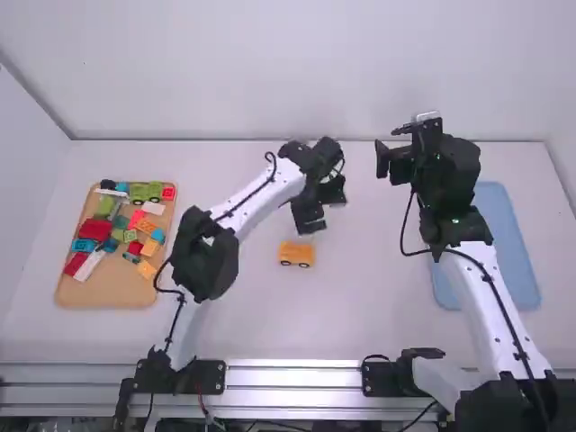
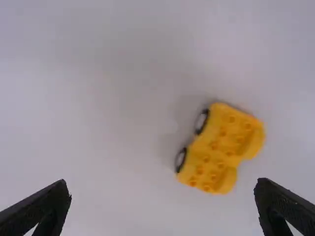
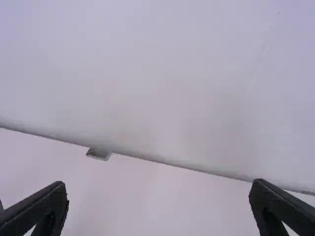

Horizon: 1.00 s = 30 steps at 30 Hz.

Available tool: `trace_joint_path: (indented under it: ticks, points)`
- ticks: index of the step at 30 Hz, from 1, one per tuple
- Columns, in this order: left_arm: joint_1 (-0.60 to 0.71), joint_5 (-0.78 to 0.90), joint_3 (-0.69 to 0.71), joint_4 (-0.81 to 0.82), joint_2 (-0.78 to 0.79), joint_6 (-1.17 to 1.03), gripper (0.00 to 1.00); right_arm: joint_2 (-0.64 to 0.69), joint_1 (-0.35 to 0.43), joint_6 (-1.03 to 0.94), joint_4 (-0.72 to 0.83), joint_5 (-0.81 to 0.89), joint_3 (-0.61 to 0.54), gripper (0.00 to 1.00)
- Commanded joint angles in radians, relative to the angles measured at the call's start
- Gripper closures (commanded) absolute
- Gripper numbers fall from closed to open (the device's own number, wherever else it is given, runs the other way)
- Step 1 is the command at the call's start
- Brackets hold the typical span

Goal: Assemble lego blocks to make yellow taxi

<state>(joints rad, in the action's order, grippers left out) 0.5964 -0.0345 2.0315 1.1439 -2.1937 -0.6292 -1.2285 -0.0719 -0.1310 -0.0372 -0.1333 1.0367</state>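
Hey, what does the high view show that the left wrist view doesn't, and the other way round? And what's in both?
The high view adds the tan tray of mixed blocks, the blue tray and the right arm. The left wrist view adds the studs on top of the yellow car body. Both share that car body, two wheels along one side, the white table and the left end effector, its fingers spread apart.

left hand [image 2: 162,204]: spread, empty | yellow toy car [image 2: 216,152]: on white surface [image 2: 98,123], dark-rimmed wheels showing
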Motion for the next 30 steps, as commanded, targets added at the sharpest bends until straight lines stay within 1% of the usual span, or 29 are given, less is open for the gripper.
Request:
trace_joint_path:
  ticks: [1,3,5,7,8,9,11,14,18,20,24,27,28,30]
  points:
    - [-0.091,-0.009,0.067,0.008,0.024,0.099,0.01,-0.002,0.001,0.003,-0.001,0.0,0.028,0.02]
    - [-0.167,-0.011,0.13,0.0,0.025,0.157,0.01,-0.002,0.002,0.004,-0.001,0.0,0.028,0.02]
    - [-0.211,-0.048,0.172,-0.031,0.025,0.18,0.01,-0.002,-0.003,0.003,-0.002,0.0,0.028,0.02]
    - [-0.26,-0.105,0.222,-0.091,0.025,0.282,0.01,-0.002,-0.01,0.003,-0.008,-0.001,0.028,0.02]
    - [-0.298,-0.116,0.261,-0.113,0.025,0.396,0.01,-0.002,-0.017,0.003,-0.01,-0.001,0.028,0.02]
    - [-0.328,-0.104,0.292,-0.105,0.025,0.493,0.01,-0.002,-0.024,0.003,-0.01,0.0,0.028,0.02]
    - [-0.379,-0.07,0.334,-0.068,0.025,0.616,0.01,-0.002,-0.033,-0.008,-0.008,0.0,0.028,0.02]
    - [-0.464,-0.029,0.373,0.022,0.025,0.715,0.01,-0.002,-0.045,-0.008,-0.004,0.0,0.028,0.02]
    - [-0.571,-0.034,0.379,0.151,0.025,0.846,0.01,-0.002,-0.056,-0.008,0.012,0.0,0.028,0.02]
    - [-0.621,-0.035,0.357,0.188,0.025,0.899,0.01,-0.002,-0.064,-0.008,0.018,0.0,0.028,0.02]
    - [-0.678,-0.037,0.312,0.219,0.025,0.941,0.01,-0.002,-0.067,-0.008,0.018,0.0,0.028,0.02]
    - [-0.703,-0.103,0.266,0.226,0.026,1.001,0.01,-0.002,-0.066,-0.008,0.015,0.0,0.028,0.02]
    - [-0.704,-0.166,0.247,0.239,0.028,1.052,0.01,-0.002,-0.066,-0.008,0.015,0.0,0.028,0.02]
    - [-0.694,-0.222,0.204,0.246,0.044,1.092,0.01,-0.002,-0.068,-0.008,0.015,0.0,0.028,0.02]
